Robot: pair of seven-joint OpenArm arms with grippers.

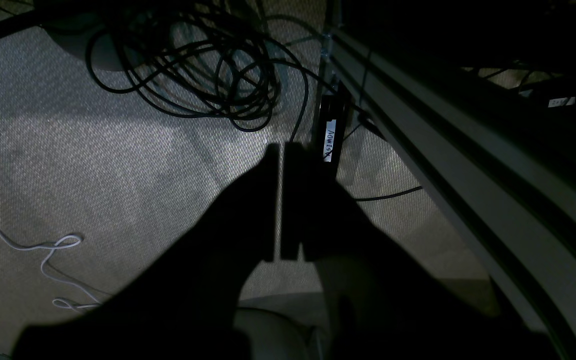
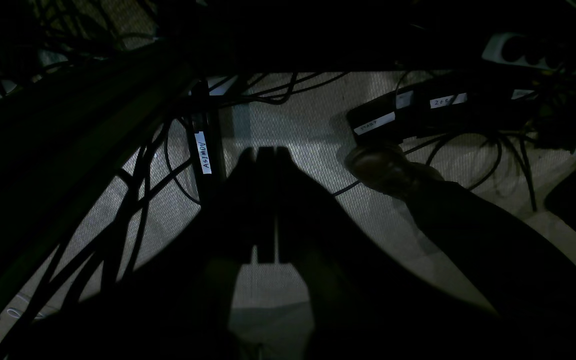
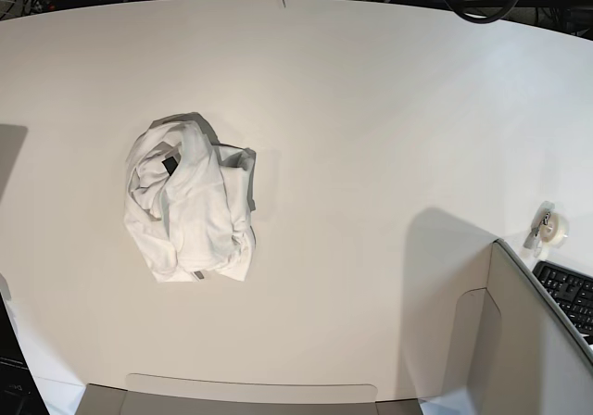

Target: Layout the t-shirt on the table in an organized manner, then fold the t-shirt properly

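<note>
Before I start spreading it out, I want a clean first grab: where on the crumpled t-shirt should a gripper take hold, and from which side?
Probably the raised fold beside the dark neck label, near the top of the t-shirt. The label marks the collar, a known landmark in an otherwise unreadable white heap. Come straight down from above: the bundle lies low on the table, with no edge lifted for a sideways pinch.

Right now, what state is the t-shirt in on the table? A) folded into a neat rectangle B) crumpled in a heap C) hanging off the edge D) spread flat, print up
B: the t-shirt lies bunched in a white heap on the table, well inside its edges.
</note>
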